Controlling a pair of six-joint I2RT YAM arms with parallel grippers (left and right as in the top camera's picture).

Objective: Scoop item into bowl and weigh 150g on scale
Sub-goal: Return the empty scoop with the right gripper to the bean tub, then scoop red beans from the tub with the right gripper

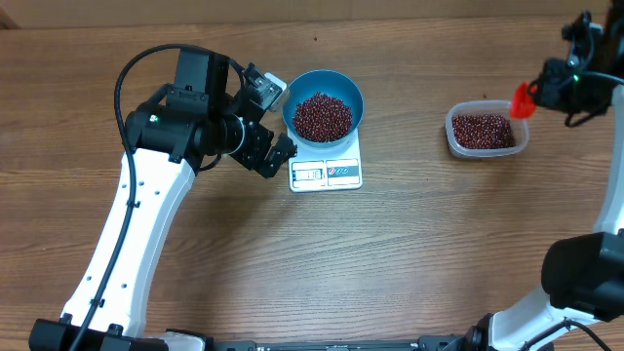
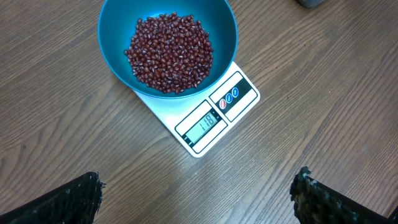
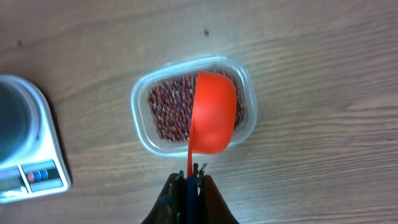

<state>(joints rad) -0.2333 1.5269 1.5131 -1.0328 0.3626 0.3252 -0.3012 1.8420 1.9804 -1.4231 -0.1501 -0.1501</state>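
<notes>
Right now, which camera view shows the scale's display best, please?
Left wrist view: the scale and its display sit close and unobstructed. Overhead shows the display tiny; right wrist catches only a blurred corner.

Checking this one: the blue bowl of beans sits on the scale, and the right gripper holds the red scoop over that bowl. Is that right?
Not quite. The right gripper holds the red scoop over the clear tub of beans, not over the blue bowl, as the right wrist view shows. That bowl of beans does sit on the scale.
</notes>
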